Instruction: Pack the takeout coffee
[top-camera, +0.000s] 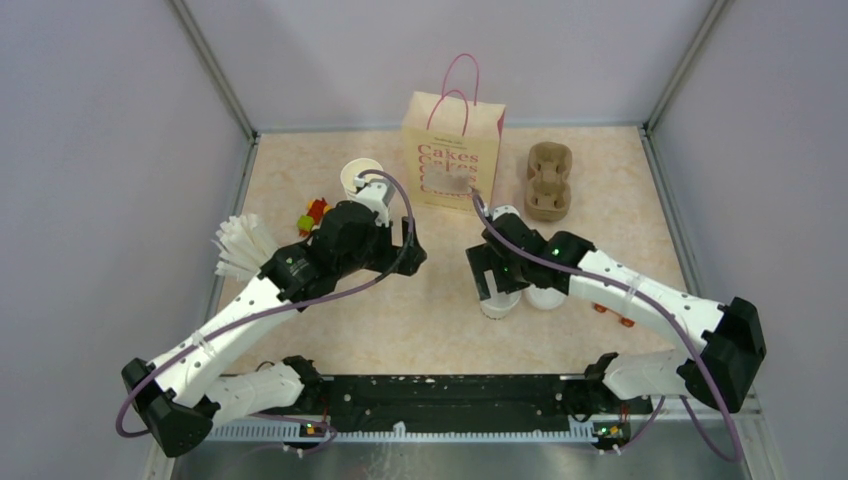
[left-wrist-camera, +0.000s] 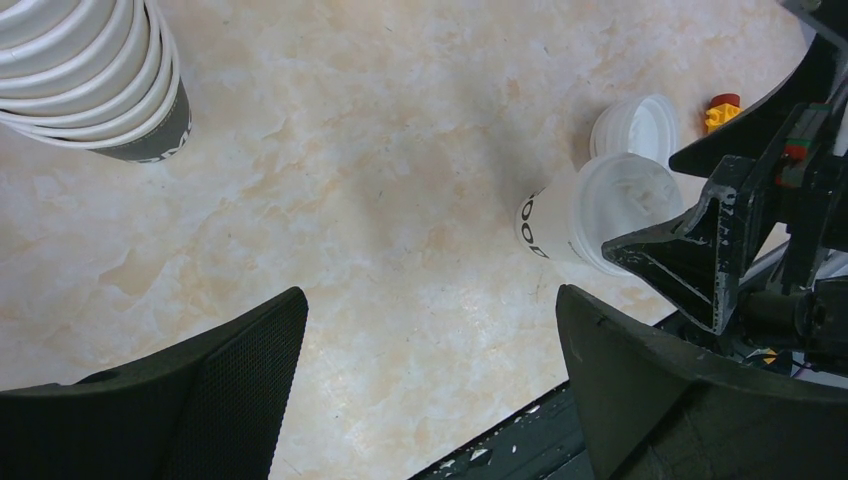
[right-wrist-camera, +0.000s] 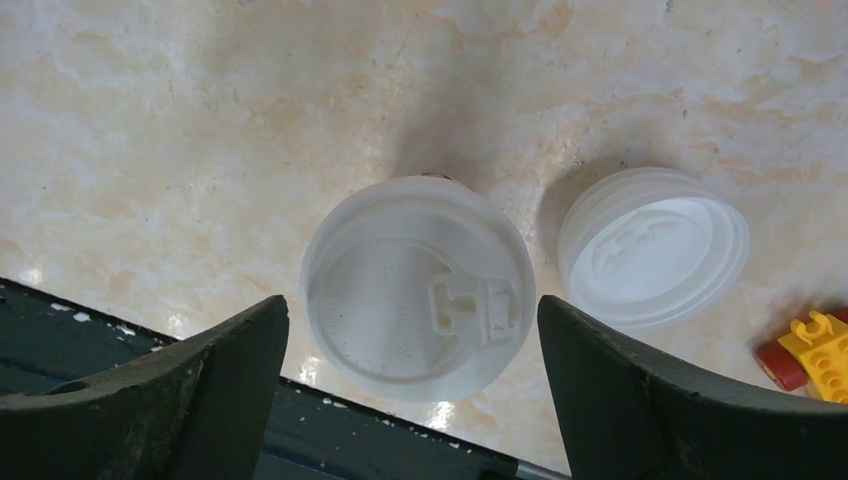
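The right gripper (right-wrist-camera: 412, 300) is released, jaws wide, pointing down at the tabletop (right-wrist-camera: 180, 120). The coffee cup (right-wrist-camera: 418, 288) stands upright right under it, between the two fingers (right-wrist-camera: 200, 390), with a gap on each side and no contact seen. The left gripper (left-wrist-camera: 430, 300) is likewise released and holds nothing. It hangs over bare tabletop to the left of the cup, well apart from it.

Surface: beige, marbled in cream and peach, faint sheen. A black rail (top-camera: 450, 400) runs along the near edge and carries both arm bases. Room: plain pale lilac walls (top-camera: 100, 150) on three sides, metal posts (top-camera: 215, 70) in the far corners.

Count:
- Coffee cup, lid on, black lettering on its side: one.
- Loose lid (right-wrist-camera: 653, 245): one, flat on the tabletop just right of the cup, not touching it.
- Stack of lidless cups (top-camera: 360, 180): one, far left.
- Paper bag (top-camera: 450, 150) printed "Cakes", pink handles: one, upright at the far middle.
- Brown cup carrier (top-camera: 549, 180): one, just right of the bag.
- Bunch of white sticks (top-camera: 240, 245): one, fanned out at the left edge, too small to name.
- Toy bricks: a red-yellow-green cluster (top-camera: 315, 212) by the stack, and a yellow-and-red pair (right-wrist-camera: 815, 350) beyond the loose lid.
- White round thing (top-camera: 505, 212) behind the right arm: partly hidden, cannot tell what.

The cup sits a little right of the tabletop's middle, nearer the rail than the bag. The bag is well apart, beyond it.
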